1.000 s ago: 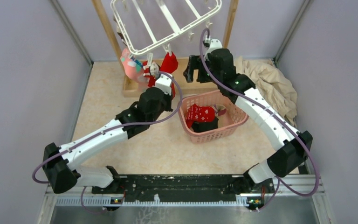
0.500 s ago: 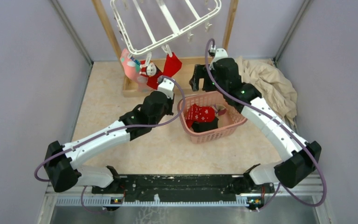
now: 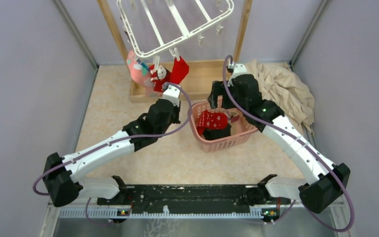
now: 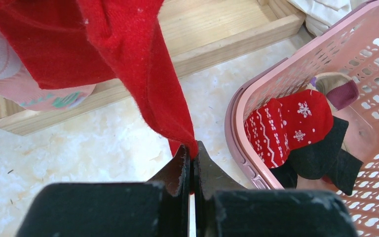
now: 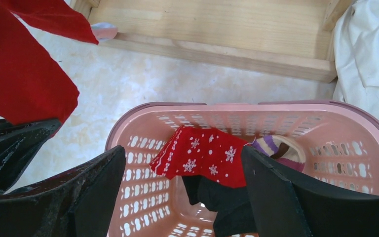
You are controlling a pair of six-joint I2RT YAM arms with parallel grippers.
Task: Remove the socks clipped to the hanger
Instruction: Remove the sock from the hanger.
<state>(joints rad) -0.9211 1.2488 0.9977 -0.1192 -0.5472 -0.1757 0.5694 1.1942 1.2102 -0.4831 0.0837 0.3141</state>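
The white hanger [image 3: 175, 22] hangs at the top of the view, tilted. From its near clips dangle a plain red sock [image 3: 177, 71] and a pink sock [image 3: 139, 71]. My left gripper [image 3: 164, 85] is shut on the red sock's lower tip; in the left wrist view the jaws [image 4: 192, 150] pinch the stretched red sock [image 4: 128, 49]. My right gripper [image 3: 218, 101] stands open over the far rim of the pink basket [image 3: 246, 131], with nothing held between its fingers [image 5: 182, 153]. Inside the basket lie a red snowflake sock [image 5: 202, 155], a black sock [image 5: 227, 197] and a striped sock [image 5: 281, 148].
The wooden frame's base [image 3: 197, 79] lies behind the basket, with its posts rising on either side of the hanger. A crumpled beige cloth [image 3: 281, 89] lies at the far right. Grey walls close in both sides.
The right gripper, still open, has come away from the hanger's clips and down toward the basket. The left gripper stays shut on the red sock and has pulled it slightly nearer.
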